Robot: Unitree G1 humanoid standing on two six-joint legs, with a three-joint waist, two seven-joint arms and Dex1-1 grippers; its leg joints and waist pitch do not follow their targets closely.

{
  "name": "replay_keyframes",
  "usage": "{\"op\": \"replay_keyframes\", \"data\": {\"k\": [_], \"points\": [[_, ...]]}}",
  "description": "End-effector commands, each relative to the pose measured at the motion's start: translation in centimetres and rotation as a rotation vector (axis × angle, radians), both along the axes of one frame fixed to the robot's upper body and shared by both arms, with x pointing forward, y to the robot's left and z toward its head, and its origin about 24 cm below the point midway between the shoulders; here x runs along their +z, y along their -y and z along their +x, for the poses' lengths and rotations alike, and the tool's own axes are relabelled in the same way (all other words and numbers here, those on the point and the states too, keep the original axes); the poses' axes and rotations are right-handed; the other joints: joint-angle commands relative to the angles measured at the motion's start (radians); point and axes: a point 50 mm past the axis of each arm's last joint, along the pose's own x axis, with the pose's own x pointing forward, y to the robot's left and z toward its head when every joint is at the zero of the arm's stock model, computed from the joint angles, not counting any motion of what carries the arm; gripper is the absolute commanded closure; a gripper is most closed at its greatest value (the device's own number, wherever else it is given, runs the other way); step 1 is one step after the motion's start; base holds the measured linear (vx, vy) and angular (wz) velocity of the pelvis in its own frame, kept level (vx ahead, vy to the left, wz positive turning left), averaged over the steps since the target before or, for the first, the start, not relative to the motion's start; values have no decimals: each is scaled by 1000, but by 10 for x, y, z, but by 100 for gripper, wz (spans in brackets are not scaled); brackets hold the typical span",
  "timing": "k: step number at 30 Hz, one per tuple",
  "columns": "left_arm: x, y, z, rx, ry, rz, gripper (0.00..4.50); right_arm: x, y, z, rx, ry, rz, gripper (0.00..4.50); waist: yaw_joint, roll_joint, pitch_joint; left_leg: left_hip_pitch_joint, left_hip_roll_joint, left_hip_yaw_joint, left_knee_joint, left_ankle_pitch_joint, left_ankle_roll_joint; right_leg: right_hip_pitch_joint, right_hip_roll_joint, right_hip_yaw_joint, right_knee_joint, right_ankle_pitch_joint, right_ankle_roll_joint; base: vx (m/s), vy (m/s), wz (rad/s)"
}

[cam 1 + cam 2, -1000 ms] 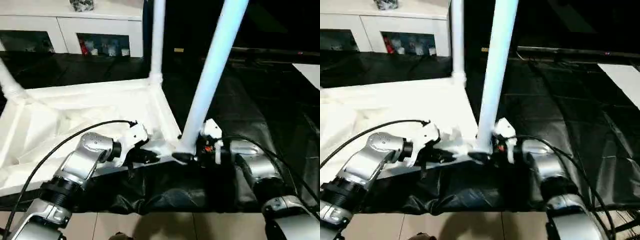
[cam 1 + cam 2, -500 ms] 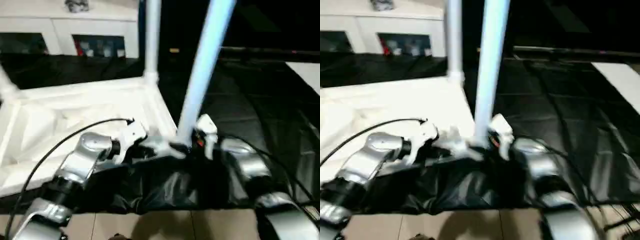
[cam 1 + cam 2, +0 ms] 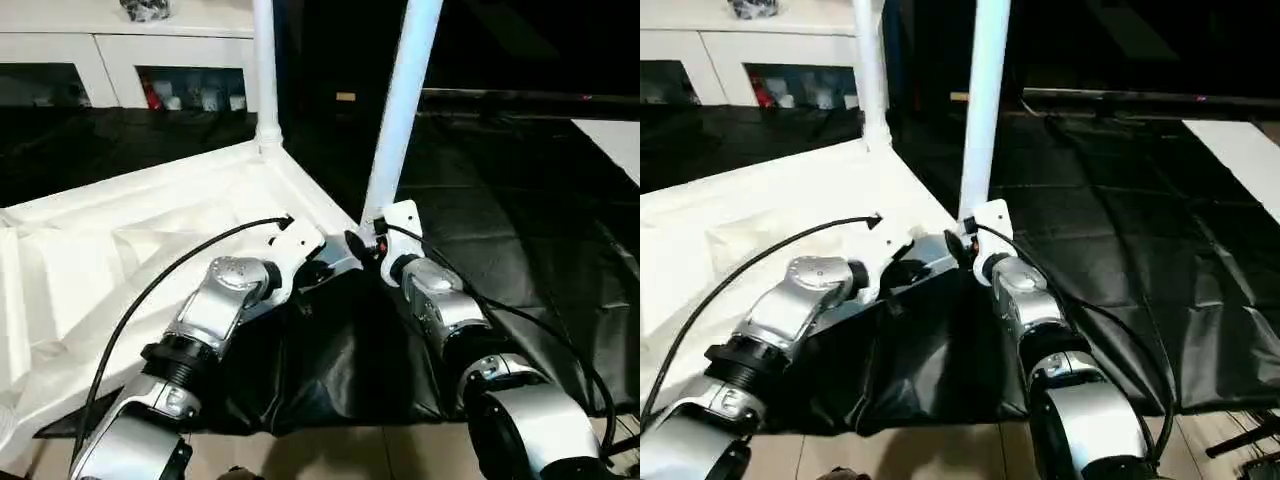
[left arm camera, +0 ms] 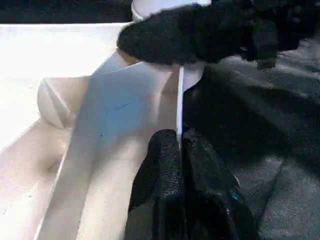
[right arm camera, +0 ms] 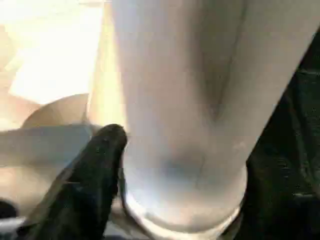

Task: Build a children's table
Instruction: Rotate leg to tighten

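Note:
The children's table lies upside down, its white ribbed top (image 3: 120, 250) on the black cover. Two white legs stand in corner sockets: a far one (image 3: 265, 70) and a near one (image 3: 400, 110). My left gripper (image 3: 322, 272) is shut on the thin rim of the top beside the near corner, and the rim edge (image 4: 179, 100) runs out from between its fingers (image 4: 165, 165). At that leg's base is my right gripper (image 3: 362, 243), closed around the tube (image 5: 185, 100), one black finger (image 5: 97, 165) lying against it.
The black-covered table (image 3: 520, 200) stretches away to the right, its front edge by the tiled floor (image 3: 330, 455). A white glass-door cabinet (image 3: 150, 60) stands behind. A black cable (image 3: 170, 275) arcs over my left forearm. A white sheet (image 3: 610, 140) lies far right.
The whole view has shifted. The near leg now leans less than a second ago. Both grippers stay at the same corner, the left on the rim, the right at the leg's base.

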Motion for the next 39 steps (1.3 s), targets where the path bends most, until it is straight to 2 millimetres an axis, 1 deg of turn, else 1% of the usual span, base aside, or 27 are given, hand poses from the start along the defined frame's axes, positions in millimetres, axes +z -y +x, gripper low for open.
{"op": "replay_keyframes", "data": {"k": [1, 2, 3, 4, 5, 6, 8, 9, 10, 11, 12, 13, 15, 18, 20, 21, 22, 24, 27, 28, 29, 32, 33, 35, 36, 38, 39], "points": [[18, 11, 3, -28, 91, -57, 450, -11, -33, -15, 193, -55, 22, 88, 3, 7, -77, 22, 44, -24, -66, -190, 24, 44, -83, 44, -68, -80, -225, 0, 0, 0], [18, 9, -1, -69, 90, -63, 450, -10, -27, -14, 209, -34, -1, 65, 1, 8, -76, 22, 44, -24, -66, -193, 27, 45, -83, 43, -69, -87, -229, 0, 0, 0], [18, 8, -3, -94, 84, -66, 450, -9, -24, -13, 223, -24, -11, 65, -1, 6, -76, 18, 45, -25, -66, -201, 28, 48, -86, 43, -69, -98, -232, 0, 0, 0], [17, 7, -5, -110, 79, -68, 450, -8, -21, -13, 231, -17, -19, 60, -3, 6, -74, 18, 45, -25, -67, -205, 28, 47, -85, 43, -71, -108, -230, 0, 0, 0], [17, 7, -6, -122, 74, -68, 450, -8, -19, -13, 239, -15, -23, 50, -3, 12, -75, 22, 45, -25, -66, -210, 24, 45, -84, 44, -71, -120, -231, 0, 0, 0], [16, 6, -7, -130, 72, -68, 450, -9, -17, -13, 246, -14, -25, 50, -5, 11, -73, 23, 45, -24, -67, -219, 21, 44, -84, 44, -74, -131, -234, 0, 0, 0], [16, 0, -12, -195, 60, -61, 450, -9, -7, -16, 341, 17, -78, 50, -6, 13, -74, 23, 47, -26, -67, -227, 17, 45, -84, 43, -73, -136, -236, 0, 0, 0], [15, -2, -16, -229, 55, -58, 450, -9, -2, -18, 398, 35, -112, 50, -5, 11, -74, 23, 49, -25, -66, -224, 20, 46, -84, 43, -71, -123, -239, 0, 0, 0], [15, -3, -16, -232, 54, -57, 450, -9, -1, -19, 406, 37, -114, 50, -4, 12, -74, 23, 50, -25, -67, -219, 25, 46, -84, 43, -70, -111, -241, 0, 0, 0], [15, -8, -18, -254, 46, -43, 450, -10, 4, -24, 510, 51, -142, 50, -2, 11, -75, 25, 48, -23, -65, -208, 34, 46, -80, 43, -68, -85, -247, 0, 0, 0], [15, -12, -19, -276, 38, -30, 450, -9, 8, -29, 579, 65, -153, 50, 0, 10, -74, 23, 48, -22, -64, -207, 45, 47, -80, 43, -68, -78, -248, 0, 0, 0], [15, -15, -20, -290, 35, -21, 450, -9, 11, -32, 631, 64, -147, 50, 2, 10, -74, 23, 49, -22, -64, -207, 48, 47, -81, 44, -68, -78, -248, 0, 0, 0], [15, -19, -21, -306, 34, -3, 450, -9, 15, -37, 703, 48, -128, 50, 6, 10, -71, 25, 50, -21, -65, -221, 50, 46, -78, 42, -70, -107, -249, 0, 0, 0], [15, -23, -22, -318, 33, 13, 450, -7, 19, -44, 794, 32, -102, 50, 12, 10, -69, 29, 53, -22, -68, -256, 36, 41, -79, 43, -76, -170, -240, 0, 0, 0], [16, -26, -23, -334, 22, 14, 450, -7, 20, -49, 864, 17, -93, 50, 17, 9, -69, 30, 53, -23, -69, -260, 31, 42, -80, 43, -77, -192, -233, 0, 0, 0], [16, -28, -25, -350, 11, 14, 450, -7, 21, -53, 912, -3, -90, 50, 20, 1, -68, 29, 53, -22, -70, -263, 30, 41, -81, 44, -79, -207, -228, 0, 0, 0], [16, -28, -26, -354, 8, 14, 450, -8, 21, -53, 923, -8, -89, 66, 23, 3, -69, 29, 53, -24, -69, -256, 29, 42, -82, 43, -77, -210, -226, 0, 0, 0], [16, -29, -27, -366, 2, 12, 450, -8, 22, -56, 950, -22, -88, 76, 24, 4, -69, 28, 52, -23, -69, -243, 30, 39, -81, 44, -77, -208, -224, 0, 0, 0], [16, -29, -28, -371, 2, 8, 450, -10, 22, -59, 980, -41, -100, 92, 24, 4, -71, 29, 52, -23, -68, -231, 29, 39, -82, 44, -75, -193, -228, 0, 0, 0], [16, -29, -28, -372, 1, 7, 450, -10, 22, -59, 981, -46, -97, 107, 24, -2, -71, 28, 52, -22, -68, -227, 31, 40, -82, 43, -75, -190, -228, 0, 0, 0], [16, -29, -29, -373, 0, 6, 450, -11, 22, -59, 981, -48, -94, 116, 26, 2, -71, 28, 52, -23, -68, -221, 32, 40, -82, 43, -74, -186, -229, 0, 0, 0], [16, -29, -30, -375, -2, 5, 450, -11, 21, -60, 982, -54, -87, 130, 28, 2, -72, 29, 52, -23, -68, -216, 33, 40, -81, 43, -73, -175, -228, 0, 0, 0], [15, -30, -30, -374, -5, 6, 450, -11, 21, -61, 981, -58, -82, 149, 28, 4, -72, 28, 52, -23, -69, -218, 31, 40, -81, 42, -74, -173, -227, 0, 0, 0], [15, -30, -30, -373, -6, 4, 450, -12, 20, -61, 974, -60, -76, 157, 28, 3, -72, 28, 52, -23, -68, -214, 31, 41, -81, 42, -72, -163, -227, 0, 0, 0], [15, -29, -29, -357, -4, -2, 450, -12, 19, -61, 942, -57, -54, 162, 28, 6, -72, 29, 51, -22, -68, -216, 31, 40, -80, 42, -73, -161, -228, 0, 0, 0], [15, -28, -28, -346, -1, -5, 450, -12, 17, -60, 922, -55, -44, 171, 28, 7, -72, 30, 52, -23, -69, -224, 27, 40, -81, 43, -75, -169, -228, 0, 0, 0], [15, -26, -25, -319, 10, -8, 450, -14, 15, -58, 869, -50, -39, 174, 27, 6, -72, 30, 51, -23, -69, -227, 23, 40, -82, 43, -75, -174, -228, 0, 0, 0]]}}
